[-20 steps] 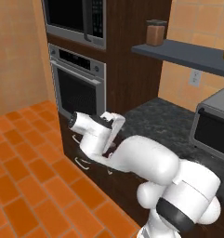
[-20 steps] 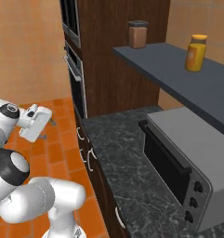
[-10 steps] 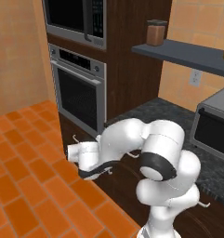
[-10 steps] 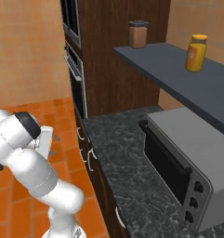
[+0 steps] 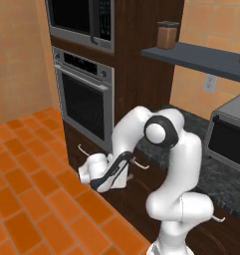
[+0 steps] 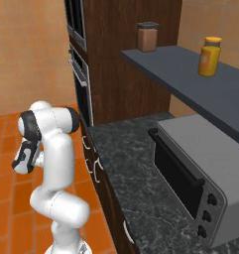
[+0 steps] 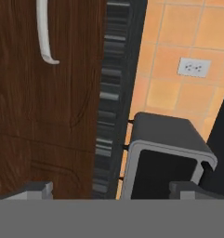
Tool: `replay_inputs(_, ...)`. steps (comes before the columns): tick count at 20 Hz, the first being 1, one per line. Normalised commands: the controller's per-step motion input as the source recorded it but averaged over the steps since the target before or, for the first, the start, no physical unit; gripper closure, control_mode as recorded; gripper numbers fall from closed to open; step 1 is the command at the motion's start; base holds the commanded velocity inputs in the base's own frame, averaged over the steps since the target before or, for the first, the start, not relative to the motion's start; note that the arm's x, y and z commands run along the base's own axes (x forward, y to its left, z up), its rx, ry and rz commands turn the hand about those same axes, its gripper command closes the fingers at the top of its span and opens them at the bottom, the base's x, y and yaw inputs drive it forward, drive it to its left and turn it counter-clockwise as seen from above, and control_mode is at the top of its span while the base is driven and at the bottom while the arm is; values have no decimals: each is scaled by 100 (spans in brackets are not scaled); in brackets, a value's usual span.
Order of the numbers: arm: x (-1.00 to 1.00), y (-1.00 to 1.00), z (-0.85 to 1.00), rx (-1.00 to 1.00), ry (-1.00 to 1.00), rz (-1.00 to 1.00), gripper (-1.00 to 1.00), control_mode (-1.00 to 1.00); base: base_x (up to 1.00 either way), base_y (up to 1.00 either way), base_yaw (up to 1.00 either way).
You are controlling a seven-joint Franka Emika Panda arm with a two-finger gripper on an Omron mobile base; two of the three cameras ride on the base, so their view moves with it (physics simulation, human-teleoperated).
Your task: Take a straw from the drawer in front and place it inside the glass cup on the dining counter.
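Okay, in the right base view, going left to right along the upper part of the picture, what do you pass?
Wall oven → brown canister on the dark shelf → yellow jar.

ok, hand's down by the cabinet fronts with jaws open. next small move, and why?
Probably turn the hand toward the drawer front and line its open jaws up with the curved silver handle. The hand view shows the dark wood front closed, with the handle off to one side rather than between the fingertips. The straw can't be reached until the drawer is pulled open.
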Motion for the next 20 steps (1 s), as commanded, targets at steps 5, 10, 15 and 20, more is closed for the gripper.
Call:
replay_inputs(5, 5, -31, -13, 0, 0, 0, -100, -100, 0, 0, 0)
replay_inputs(10, 7, -46, 0, 4, -2, 5, -100, -100, 0, 0, 0)
replay_inputs(15, 12, -48, 4, 17, -1, 13, -100, -100, 0, 0, 0)
replay_inputs(20, 9, -37, 6, 14, -3, 16, -100, -100, 0, 0, 0)
